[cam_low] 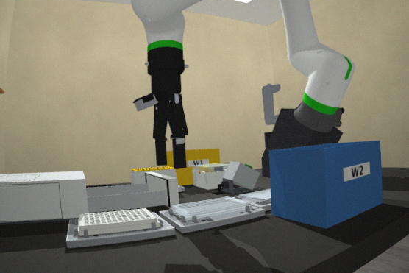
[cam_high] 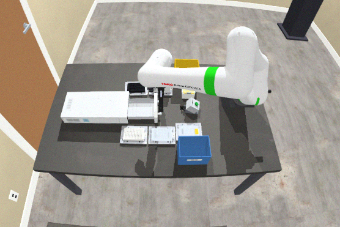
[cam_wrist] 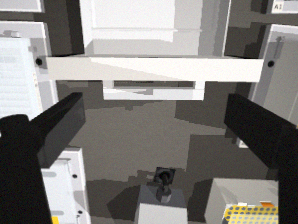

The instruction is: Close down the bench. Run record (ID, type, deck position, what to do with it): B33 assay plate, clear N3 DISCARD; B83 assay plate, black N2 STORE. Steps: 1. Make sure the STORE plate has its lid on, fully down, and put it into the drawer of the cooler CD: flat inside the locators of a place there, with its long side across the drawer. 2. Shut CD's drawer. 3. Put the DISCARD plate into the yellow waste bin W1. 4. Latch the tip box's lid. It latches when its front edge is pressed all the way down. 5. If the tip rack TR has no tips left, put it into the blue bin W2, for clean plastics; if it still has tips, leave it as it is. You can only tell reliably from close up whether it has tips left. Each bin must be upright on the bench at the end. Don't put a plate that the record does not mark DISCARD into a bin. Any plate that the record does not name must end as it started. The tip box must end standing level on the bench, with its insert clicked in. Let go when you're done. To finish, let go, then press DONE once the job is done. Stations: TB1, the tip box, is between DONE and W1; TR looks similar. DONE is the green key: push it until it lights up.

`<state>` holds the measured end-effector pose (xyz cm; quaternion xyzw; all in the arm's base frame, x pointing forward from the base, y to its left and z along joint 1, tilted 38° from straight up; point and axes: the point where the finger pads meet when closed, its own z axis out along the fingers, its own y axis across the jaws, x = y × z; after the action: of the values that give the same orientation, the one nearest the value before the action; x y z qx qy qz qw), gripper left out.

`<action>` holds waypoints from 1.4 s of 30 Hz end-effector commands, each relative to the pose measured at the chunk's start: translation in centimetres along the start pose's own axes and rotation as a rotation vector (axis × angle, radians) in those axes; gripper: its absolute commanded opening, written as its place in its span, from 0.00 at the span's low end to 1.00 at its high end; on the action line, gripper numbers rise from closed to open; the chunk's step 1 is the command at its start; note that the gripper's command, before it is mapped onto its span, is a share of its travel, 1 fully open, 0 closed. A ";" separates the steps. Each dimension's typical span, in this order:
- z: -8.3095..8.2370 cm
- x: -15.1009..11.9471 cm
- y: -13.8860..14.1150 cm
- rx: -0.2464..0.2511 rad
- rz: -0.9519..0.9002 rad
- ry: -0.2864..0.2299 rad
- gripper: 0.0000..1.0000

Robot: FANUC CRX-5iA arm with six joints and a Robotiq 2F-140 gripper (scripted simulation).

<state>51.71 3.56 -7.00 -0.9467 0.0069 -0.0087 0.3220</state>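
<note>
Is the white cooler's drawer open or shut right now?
Open: the drawer sticks out from the white cooler, its front panel below the open gripper.

Two bins, yellow (cam_high: 186, 63) and blue (cam_high: 194, 150), three plate nests in a row, one white cooler (cam_high: 95, 106), one green key (cam_high: 195, 104)

Tight squeeze around the open drawer front

The gripper (cam_low: 170, 157) hung with fingers spread wide and nothing between them, just off the drawer's front panel (cam_wrist: 152, 69), which stuck out from the cooler (cam_high: 95, 107) and blocked that side. Bare bench showed between the fingers in the wrist view. The green key's block (cam_high: 192, 106) and the tip box (cam_wrist: 247, 212) crowded the other side. The yellow bin (cam_low: 210, 157) stood behind, the blue bin (cam_low: 324, 182) well apart in front.
</note>
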 end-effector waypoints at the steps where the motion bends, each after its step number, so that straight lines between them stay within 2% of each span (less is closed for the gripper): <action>1: -0.5 0.0 0.0 -0.001 0.000 0.001 0.88; 42: -5.3 0.0 0.0 -0.001 0.000 0.001 0.88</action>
<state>51.61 0.57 -3.11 -0.9467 0.0069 -0.0087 0.3220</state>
